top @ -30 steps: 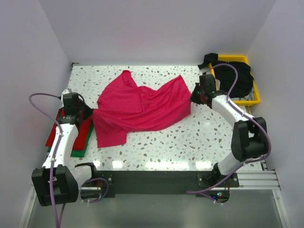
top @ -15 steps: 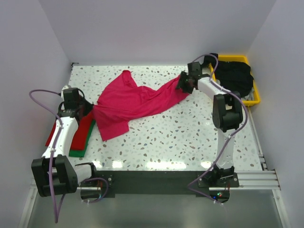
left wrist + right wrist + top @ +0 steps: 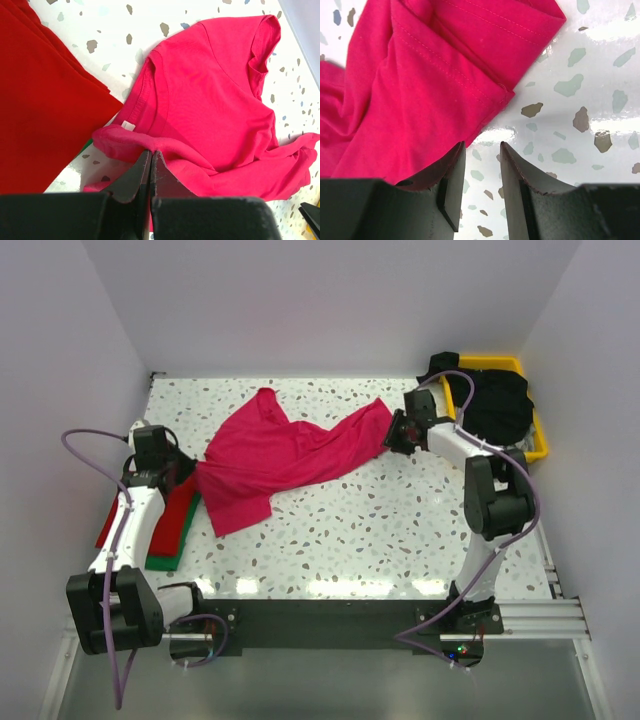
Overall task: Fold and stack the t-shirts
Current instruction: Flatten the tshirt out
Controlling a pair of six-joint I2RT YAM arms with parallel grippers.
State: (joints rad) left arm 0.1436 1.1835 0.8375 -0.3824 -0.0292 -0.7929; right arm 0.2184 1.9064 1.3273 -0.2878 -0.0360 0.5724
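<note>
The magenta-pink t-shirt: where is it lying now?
In the top view the magenta-pink t-shirt lies crumpled mid-way across the table, between the red t-shirt at left and the yellow tray at right.

The left arm stretches forward, the left end effector (image 3: 151, 152) low, jaws pressed together. The right arm reaches far forward, wrist turned inward, the right end effector (image 3: 482, 146) with jaws parted.
</note>
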